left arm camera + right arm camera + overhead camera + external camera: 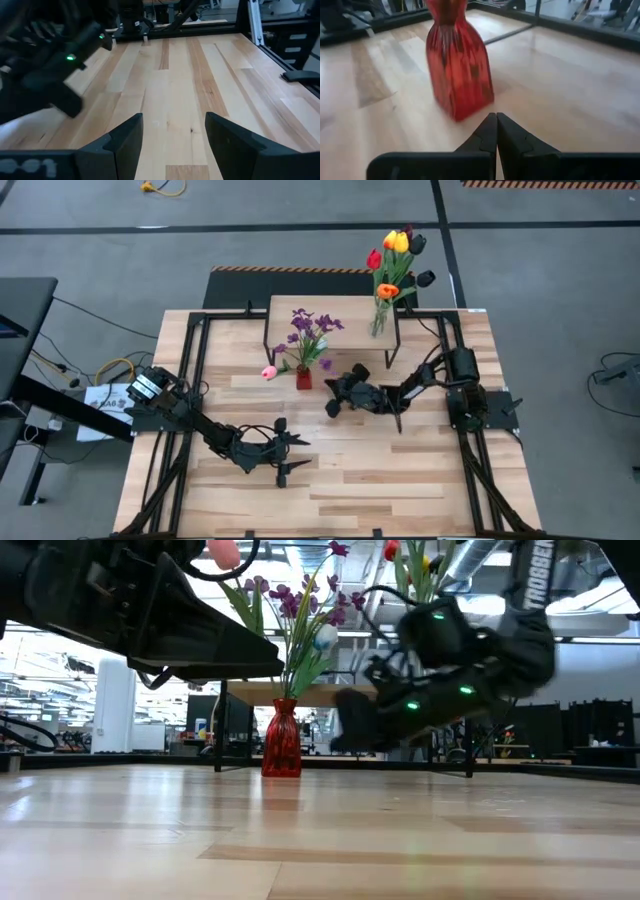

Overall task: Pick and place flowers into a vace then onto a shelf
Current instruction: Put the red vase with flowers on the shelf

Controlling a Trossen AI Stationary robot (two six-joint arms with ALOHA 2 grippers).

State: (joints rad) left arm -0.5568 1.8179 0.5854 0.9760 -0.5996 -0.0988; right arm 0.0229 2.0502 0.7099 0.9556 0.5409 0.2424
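Right end effector (pixel 496 131), fingers pressed together, sits near the red vase (pixel 457 60); pushing forward could topple it.

Left end effector (pixel 172 142) waits spread over the tabletop (pixel 225 65).

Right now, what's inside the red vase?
The red vase holds purple sprigs with green stems, rising above its neck. A pink flower is in it too, leaning out to the left. The vase's inside and the stem ends cannot be seen.
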